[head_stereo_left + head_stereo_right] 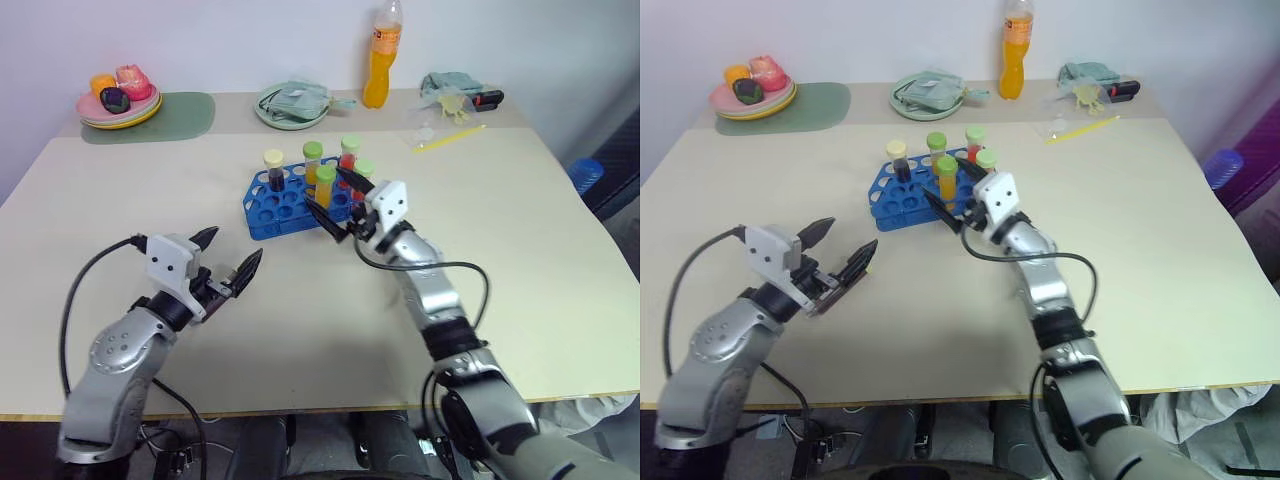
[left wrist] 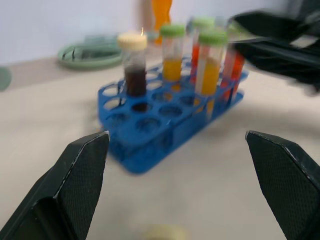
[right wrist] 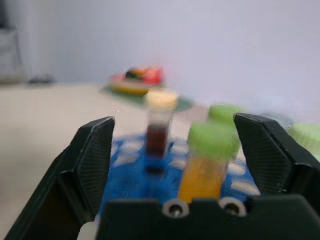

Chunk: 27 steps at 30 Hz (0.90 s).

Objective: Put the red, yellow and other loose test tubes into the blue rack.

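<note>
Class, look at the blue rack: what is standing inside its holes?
Five capped tubes stand upright in the blue rack: a dark maroon tube with a pale-yellow cap, and four green-capped ones holding yellow-orange or red liquid. The right claw covers part of the rack's right end.

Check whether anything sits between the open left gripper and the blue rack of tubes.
A loose tube with a pale-yellow cap does. Otherwise bare tabletop lies between the left gripper and the bright blue plastic rack with its standing capped tubes. The right gripper hovers open at the rack's right end, out of that path.
</note>
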Motion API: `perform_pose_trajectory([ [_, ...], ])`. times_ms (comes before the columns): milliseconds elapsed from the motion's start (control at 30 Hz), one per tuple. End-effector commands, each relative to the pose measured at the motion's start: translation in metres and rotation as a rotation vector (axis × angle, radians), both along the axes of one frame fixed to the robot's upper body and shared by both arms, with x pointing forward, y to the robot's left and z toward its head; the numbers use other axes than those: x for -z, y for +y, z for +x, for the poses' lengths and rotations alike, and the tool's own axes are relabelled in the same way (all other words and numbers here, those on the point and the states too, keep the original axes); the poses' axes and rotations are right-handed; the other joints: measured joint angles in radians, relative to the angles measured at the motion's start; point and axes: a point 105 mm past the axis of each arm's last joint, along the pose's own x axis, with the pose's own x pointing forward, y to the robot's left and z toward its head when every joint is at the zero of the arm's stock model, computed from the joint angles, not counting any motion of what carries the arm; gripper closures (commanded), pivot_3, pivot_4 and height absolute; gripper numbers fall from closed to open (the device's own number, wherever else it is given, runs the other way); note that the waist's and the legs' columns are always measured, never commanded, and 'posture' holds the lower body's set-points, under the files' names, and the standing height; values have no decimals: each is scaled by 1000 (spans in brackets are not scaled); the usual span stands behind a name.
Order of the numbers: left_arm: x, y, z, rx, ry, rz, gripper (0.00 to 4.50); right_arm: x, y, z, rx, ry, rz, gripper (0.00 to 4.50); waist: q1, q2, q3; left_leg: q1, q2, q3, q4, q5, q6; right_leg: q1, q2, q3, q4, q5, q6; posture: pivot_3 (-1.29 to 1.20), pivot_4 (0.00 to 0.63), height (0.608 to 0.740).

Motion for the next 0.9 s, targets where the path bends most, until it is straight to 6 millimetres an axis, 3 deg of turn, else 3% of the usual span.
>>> perform_pose_trajectory([
  [33,-14,1,-2,12,83,33,0,-2,-6,-33,-192,13,-159,319,0,0,0,0,0,0,0,0,0,0,0,0,0,0,0,0,150,729],
  [200,6,22,11,-63,426,328,0,16,-32,-91,-508,132,-426,319,-4,0,1,0,0,-1,0,0,0,0,2,0,0,0,0,0,150,729],
  [300,14,28,14,-54,694,387,0,11,-37,-94,-538,154,-443,319,-7,-2,2,2,0,-1,1,0,0,3,5,-1,0,0,0,0,150,729],
  [400,13,25,21,-35,801,457,0,7,-35,-93,-549,143,-448,319,-8,-3,3,2,0,-1,1,0,0,3,5,-1,0,0,0,0,150,729],
  [533,15,8,24,63,874,472,0,1,-29,-90,-550,118,-430,319,-3,-3,3,0,0,-1,0,0,0,0,4,0,-1,0,0,0,150,729],
  [833,27,13,25,34,934,572,0,3,-22,-93,-549,104,-418,319,1,-4,3,0,0,-1,1,1,-1,0,2,0,-1,0,0,0,150,729],
  [900,28,13,25,35,944,570,569,3,-21,-93,-548,100,-415,277,1,-4,3,0,0,-1,1,1,-1,0,2,0,0,0,0,0,150,729],
])
